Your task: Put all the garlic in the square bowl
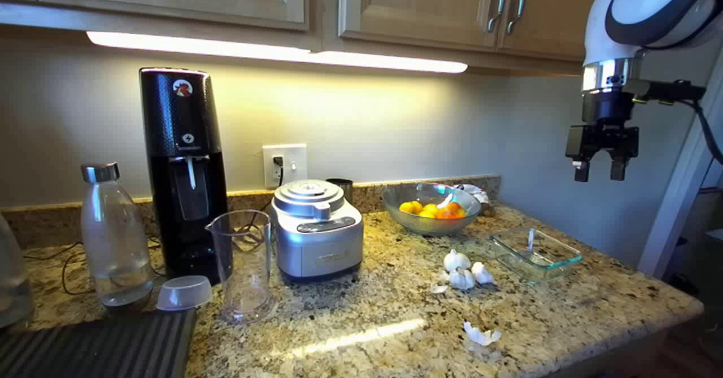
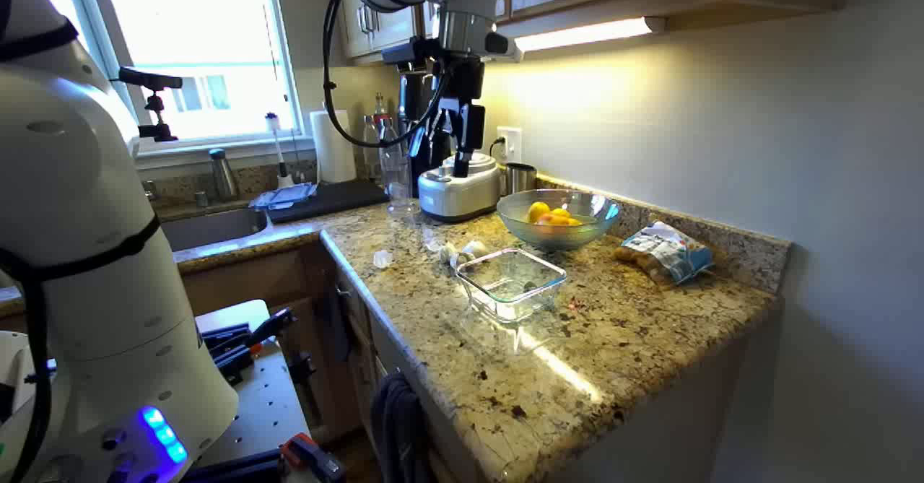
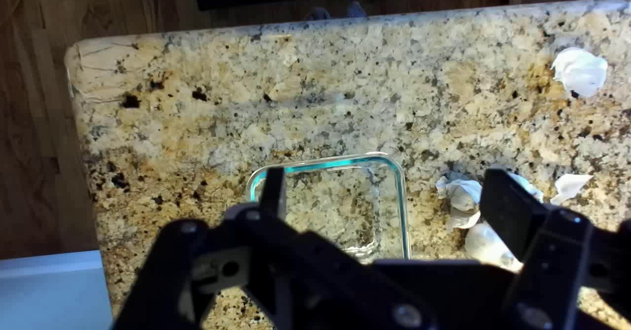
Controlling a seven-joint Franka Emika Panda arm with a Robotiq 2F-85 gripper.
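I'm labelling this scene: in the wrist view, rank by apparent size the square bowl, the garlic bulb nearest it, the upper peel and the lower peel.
1. Square bowl, though the gripper hides part
2. Garlic bulb and upper peel: too close to rank
3. Lower peel

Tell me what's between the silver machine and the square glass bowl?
In an exterior view, a cluster of garlic and a small white scrap lie between the silver machine and the square glass bowl.

Garlic [image 3: 484, 244] apparently partly behind fingers [image 3: 508, 210].
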